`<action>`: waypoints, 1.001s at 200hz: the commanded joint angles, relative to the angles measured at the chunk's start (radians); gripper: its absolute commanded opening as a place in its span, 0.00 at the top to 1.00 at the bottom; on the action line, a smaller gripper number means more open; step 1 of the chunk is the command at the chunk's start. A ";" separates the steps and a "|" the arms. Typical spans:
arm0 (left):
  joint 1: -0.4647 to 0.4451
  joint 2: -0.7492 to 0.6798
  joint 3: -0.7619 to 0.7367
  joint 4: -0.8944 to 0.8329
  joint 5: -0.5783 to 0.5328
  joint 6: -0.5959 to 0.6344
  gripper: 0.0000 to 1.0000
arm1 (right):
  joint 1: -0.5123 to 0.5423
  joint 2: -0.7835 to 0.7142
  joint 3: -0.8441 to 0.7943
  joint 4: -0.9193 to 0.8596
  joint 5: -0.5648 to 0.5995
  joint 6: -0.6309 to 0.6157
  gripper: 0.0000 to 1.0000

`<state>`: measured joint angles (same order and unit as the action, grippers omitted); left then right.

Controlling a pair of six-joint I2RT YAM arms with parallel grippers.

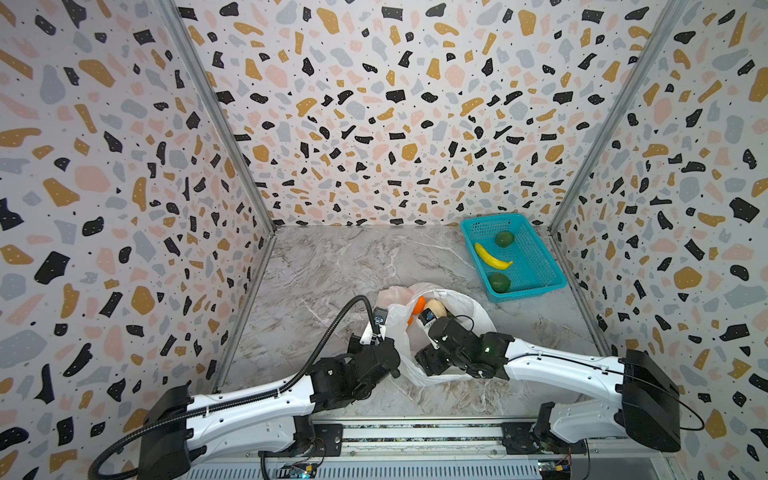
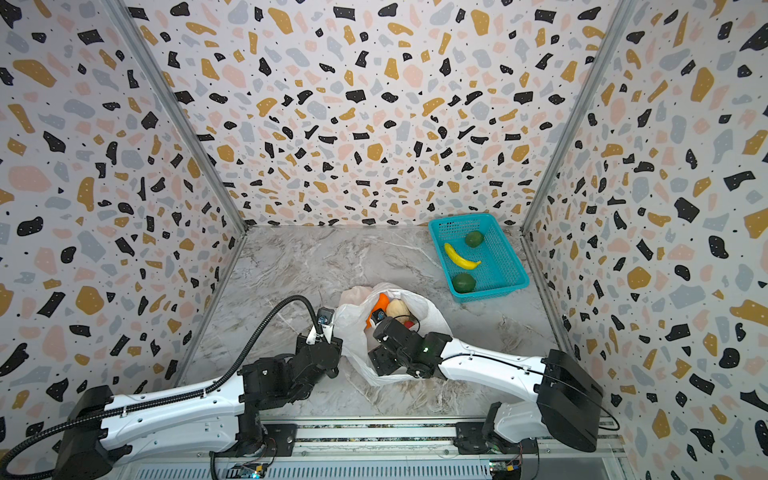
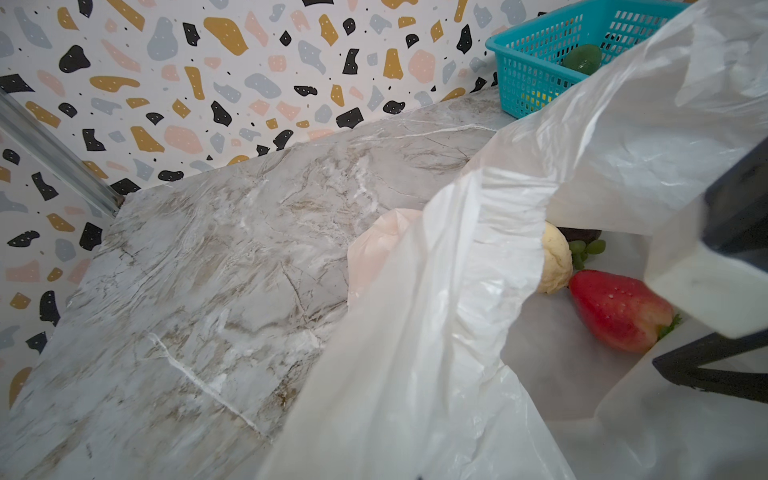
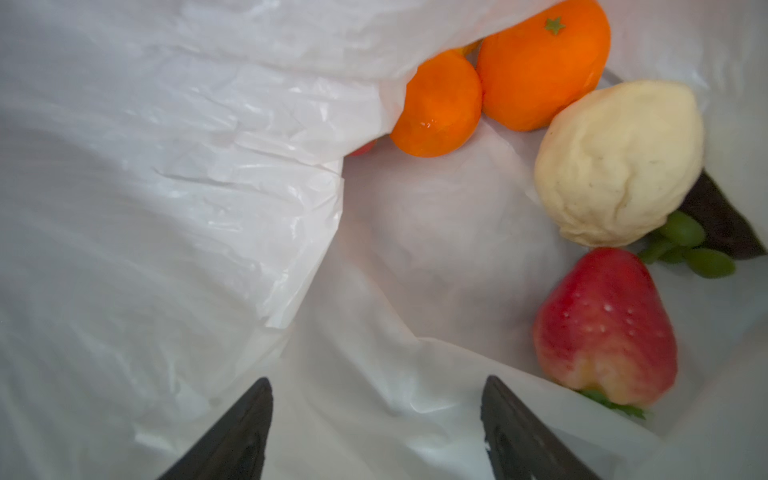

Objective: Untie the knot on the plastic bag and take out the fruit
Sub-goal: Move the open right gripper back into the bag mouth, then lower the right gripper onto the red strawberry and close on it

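At table (image 1: 332, 270) centre: plastic bag (image 1: 473, 309), mouth gaping, no knot visible; fruit (image 1: 435, 308) pooled inside toward twelve o'clock. Left gripper (image 1: 380, 320), nine o'clock of mouth, pinched on rim. Right gripper (image 4: 376, 380) inside, jaws apart, empty. Straddle one piece fully; avoid catching film.

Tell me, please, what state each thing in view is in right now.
plastic bag, mouth open, rim lifted on one side
fruit, inside the bag, ungripped
left end effector, shut on the bag's rim
right end effector, open, inside the bag's mouth
basket, upright, holding a banana and two green fruits
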<state>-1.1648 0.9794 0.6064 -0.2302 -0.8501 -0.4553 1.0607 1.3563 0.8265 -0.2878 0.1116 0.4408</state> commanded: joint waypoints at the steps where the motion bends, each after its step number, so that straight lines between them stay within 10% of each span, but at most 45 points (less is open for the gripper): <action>1: 0.018 0.009 -0.004 0.051 0.026 0.023 1.00 | -0.044 0.045 0.024 0.027 -0.063 -0.003 0.21; 78: 0.025 -0.004 0.027 0.059 0.027 0.021 1.00 | -0.115 0.241 0.165 -0.012 -0.137 0.035 0.23; 200: 0.024 0.026 0.015 0.074 0.081 0.000 1.00 | -0.228 0.251 0.196 -0.215 0.121 0.136 0.10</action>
<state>-1.1454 0.9920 0.6064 -0.1978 -0.7864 -0.4488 0.8516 1.6405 1.0416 -0.4507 0.1959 0.5667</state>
